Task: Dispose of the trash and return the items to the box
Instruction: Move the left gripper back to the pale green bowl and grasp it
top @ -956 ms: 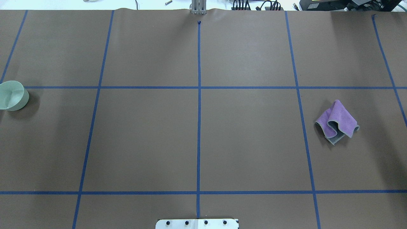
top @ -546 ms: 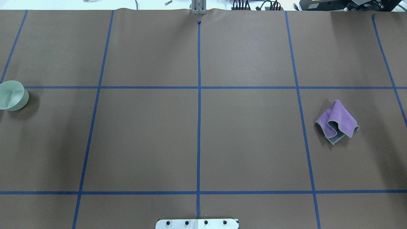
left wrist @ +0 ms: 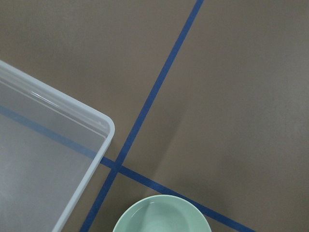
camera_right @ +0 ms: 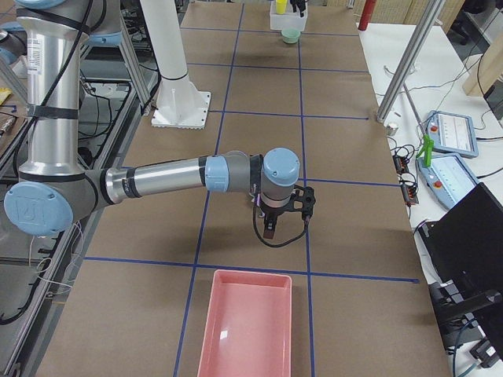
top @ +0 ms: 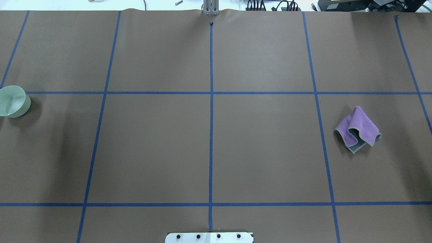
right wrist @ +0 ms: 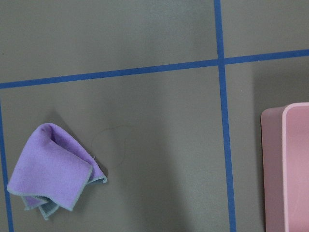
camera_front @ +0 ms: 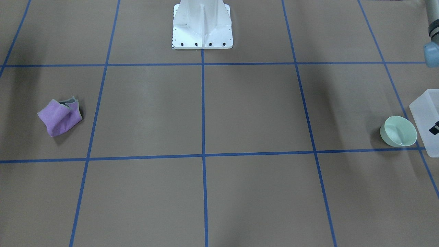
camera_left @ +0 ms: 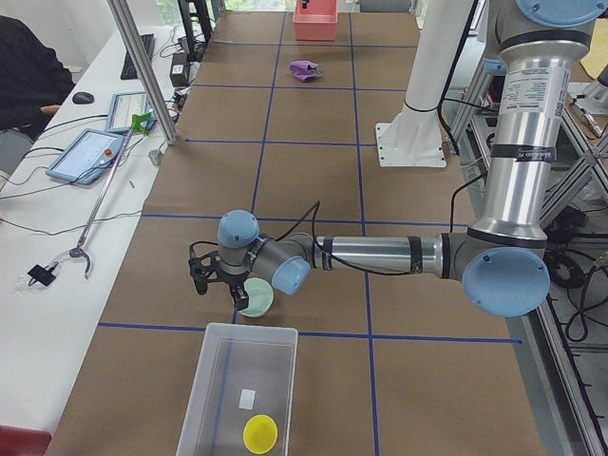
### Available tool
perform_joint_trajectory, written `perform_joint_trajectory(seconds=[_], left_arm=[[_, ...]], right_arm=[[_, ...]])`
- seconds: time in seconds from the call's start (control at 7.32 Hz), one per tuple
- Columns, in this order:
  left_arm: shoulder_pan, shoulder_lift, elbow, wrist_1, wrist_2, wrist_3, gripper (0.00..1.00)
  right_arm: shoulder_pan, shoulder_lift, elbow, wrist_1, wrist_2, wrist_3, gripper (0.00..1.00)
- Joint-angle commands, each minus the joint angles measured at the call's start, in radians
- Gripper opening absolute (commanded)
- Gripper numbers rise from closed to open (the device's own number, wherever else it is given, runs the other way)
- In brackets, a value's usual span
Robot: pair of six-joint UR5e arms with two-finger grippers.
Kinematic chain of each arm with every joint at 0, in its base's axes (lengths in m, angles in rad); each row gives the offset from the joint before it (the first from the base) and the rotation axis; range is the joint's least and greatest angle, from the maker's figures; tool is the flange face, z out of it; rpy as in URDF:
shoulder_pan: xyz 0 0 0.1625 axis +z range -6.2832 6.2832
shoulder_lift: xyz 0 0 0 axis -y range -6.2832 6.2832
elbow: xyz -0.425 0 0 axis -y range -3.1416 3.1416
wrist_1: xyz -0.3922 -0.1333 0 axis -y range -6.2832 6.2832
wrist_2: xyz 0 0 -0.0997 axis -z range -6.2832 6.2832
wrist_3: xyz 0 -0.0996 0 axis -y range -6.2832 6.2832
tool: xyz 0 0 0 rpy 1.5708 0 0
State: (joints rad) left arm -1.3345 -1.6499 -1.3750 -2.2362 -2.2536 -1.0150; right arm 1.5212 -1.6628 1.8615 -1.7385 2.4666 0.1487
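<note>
The mint-green bowl (camera_front: 399, 131) stands upright at the table's left end (top: 11, 101), just beside the translucent box (camera_front: 427, 113). In the left wrist view the bowl (left wrist: 161, 215) is at the bottom edge and the box's corner (left wrist: 72, 101) at the left. My left gripper (camera_left: 217, 290) hovers over the bowl (camera_left: 256, 296), near the box (camera_left: 249, 330); I cannot tell whether it is open. My right gripper (camera_right: 284, 224) hangs above the table near a pink tray (camera_right: 245, 330); I cannot tell its state either. No fingers show in the wrist views.
A crumpled purple cloth (top: 357, 130) lies on the right side, also in the right wrist view (right wrist: 50, 171), with the pink tray's edge (right wrist: 289, 164) to the right. A yellow bowl (camera_left: 260, 433) lies in the box. The white pedestal (camera_front: 202, 31) stands at mid-table.
</note>
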Motion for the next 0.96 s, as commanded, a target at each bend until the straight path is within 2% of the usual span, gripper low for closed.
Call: perform_joint_trajectory(seconds=[0.0, 0.55, 0.68, 0.82], left_arm=[[0.073, 0.010, 0.100, -0.185, 0.012, -0.080, 0.98], [0.129, 0.062, 0.102, -0.223, 0.023, -0.077, 0.98], [0.133, 0.062, 0.102, -0.223, 0.023, -0.077, 0.95], [0.138, 0.061, 0.103, -0.221, 0.025, -0.079, 0.87]], right_arm=[[-0.003, 0.000, -0.001, -0.001, 0.000, 0.000, 1.00], [-0.003, 0.000, -0.001, -0.003, 0.000, -0.001, 1.00], [-0.003, 0.000, -0.001, -0.003, -0.001, -0.001, 1.00], [-0.003, 0.000, -0.001, -0.003, -0.001, -0.001, 1.00]])
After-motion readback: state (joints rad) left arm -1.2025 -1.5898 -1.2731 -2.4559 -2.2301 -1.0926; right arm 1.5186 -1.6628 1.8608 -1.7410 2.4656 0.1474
